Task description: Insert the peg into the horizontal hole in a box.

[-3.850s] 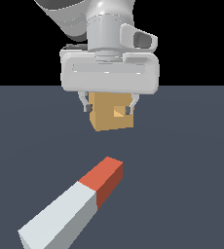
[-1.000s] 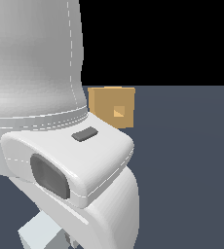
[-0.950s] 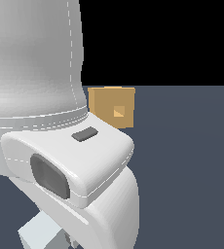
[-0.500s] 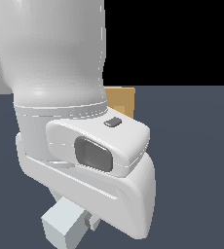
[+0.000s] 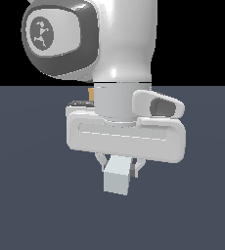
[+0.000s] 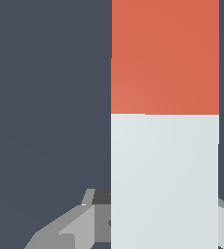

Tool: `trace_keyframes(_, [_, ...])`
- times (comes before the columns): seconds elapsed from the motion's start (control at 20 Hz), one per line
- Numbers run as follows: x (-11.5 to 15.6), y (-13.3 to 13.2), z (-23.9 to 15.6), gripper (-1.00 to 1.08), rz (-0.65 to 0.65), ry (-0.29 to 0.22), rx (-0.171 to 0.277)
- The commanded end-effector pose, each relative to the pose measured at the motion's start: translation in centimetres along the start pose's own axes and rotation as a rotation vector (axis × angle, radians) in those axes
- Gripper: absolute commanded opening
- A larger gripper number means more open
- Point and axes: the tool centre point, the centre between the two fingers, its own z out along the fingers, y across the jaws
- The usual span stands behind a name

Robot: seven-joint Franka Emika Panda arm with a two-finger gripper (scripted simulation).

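Note:
The peg fills the wrist view, with its pale grey part (image 6: 165, 180) near the gripper and its red-orange end (image 6: 165, 53) pointing away. In the exterior view only its pale square end (image 5: 117, 176) shows, below the white hand. My gripper (image 5: 119, 168) is shut on the peg, with one finger (image 6: 80, 226) against each side of the pale part. The box shows only as a thin tan sliver (image 5: 91, 93) behind the arm. The horizontal hole is hidden.
The white arm and hand (image 5: 126, 134) block much of the upper middle of the exterior view. A dark blue-grey floor (image 5: 26, 195) lies all around, with a black background above it.
The arm has swung across the exterior view and now covers nearly all of the box. The hand has turned to face the camera, with the peg's pale end between the fingers.

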Motion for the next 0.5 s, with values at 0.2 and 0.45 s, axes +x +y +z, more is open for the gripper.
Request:
trace_keyframes(0.2, [8.8, 2.3, -1.9, -1.00, -0.242, 0.000, -0.004])
trace_keyframes(0.45, [14.5, 2.5, -2.9, -1.00, -0.396, 0.001, -0.004])
